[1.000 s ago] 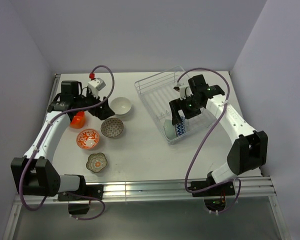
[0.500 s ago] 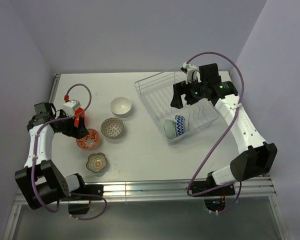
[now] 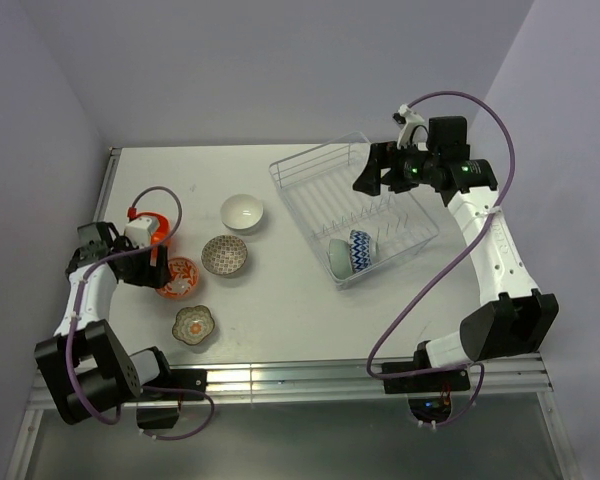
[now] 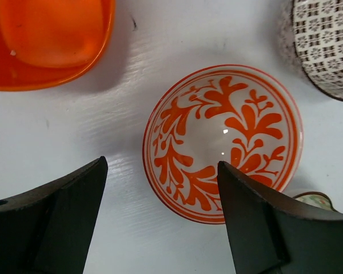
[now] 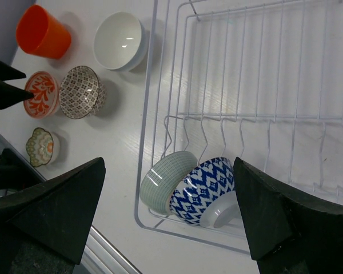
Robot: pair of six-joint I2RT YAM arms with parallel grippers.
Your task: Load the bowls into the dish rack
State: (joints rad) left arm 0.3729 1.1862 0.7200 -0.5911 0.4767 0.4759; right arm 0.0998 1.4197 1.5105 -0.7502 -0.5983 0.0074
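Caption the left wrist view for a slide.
The left gripper open above the orange-white patterned bowl, plain orange bowl and grey-patterned bowl at the upper corners.

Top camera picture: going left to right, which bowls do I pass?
Orange-patterned bowl → grey bowl → teal bowl → blue bowl. The flower bowl and white bowl overlap their neighbours sideways, so I skipped them.

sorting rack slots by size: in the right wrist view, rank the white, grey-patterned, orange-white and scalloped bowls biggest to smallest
1. white bowl
2. grey-patterned bowl
3. orange-white bowl and scalloped bowl: they look about alike, so I won't rank one over the other.
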